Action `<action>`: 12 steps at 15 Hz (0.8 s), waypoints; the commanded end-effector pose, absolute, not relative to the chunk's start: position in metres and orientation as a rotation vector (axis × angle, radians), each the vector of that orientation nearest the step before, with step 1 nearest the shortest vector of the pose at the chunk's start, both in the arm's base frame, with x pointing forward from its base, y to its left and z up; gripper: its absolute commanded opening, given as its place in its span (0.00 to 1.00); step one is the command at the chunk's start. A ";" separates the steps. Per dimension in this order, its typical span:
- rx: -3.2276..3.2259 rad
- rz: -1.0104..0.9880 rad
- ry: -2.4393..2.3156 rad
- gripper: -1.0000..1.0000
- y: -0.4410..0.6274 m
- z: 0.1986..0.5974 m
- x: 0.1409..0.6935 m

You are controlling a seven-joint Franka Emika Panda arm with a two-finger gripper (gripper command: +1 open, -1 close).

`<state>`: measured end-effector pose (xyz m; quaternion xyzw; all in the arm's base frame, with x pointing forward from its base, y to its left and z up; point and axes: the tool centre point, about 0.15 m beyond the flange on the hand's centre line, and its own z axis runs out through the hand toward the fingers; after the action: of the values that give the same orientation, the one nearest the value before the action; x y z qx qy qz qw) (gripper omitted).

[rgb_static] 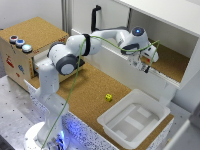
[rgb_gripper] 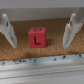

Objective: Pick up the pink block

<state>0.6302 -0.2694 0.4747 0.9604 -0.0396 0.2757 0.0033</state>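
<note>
Pink block, just one, is sitting untouched between the two spread fingers of the single gripper, while one yellow cube is lying apart.

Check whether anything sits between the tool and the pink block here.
Nothing visible does. In the wrist view the pink block lies on the cork surface between the open tool's two fingers, with clear gaps on both sides.

Between fingers: pink block sits centred, clear cork either side.
Ahead of gripper: shelf back wall, close.
</note>
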 end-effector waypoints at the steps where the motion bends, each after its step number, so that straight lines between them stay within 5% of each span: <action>1: 3.097 0.799 -0.080 1.00 -0.280 0.467 0.681; 12: 3.035 0.806 -0.071 1.00 -0.268 0.467 0.721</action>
<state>0.6746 -0.2669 0.4638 0.9586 -0.0283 0.2829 0.0162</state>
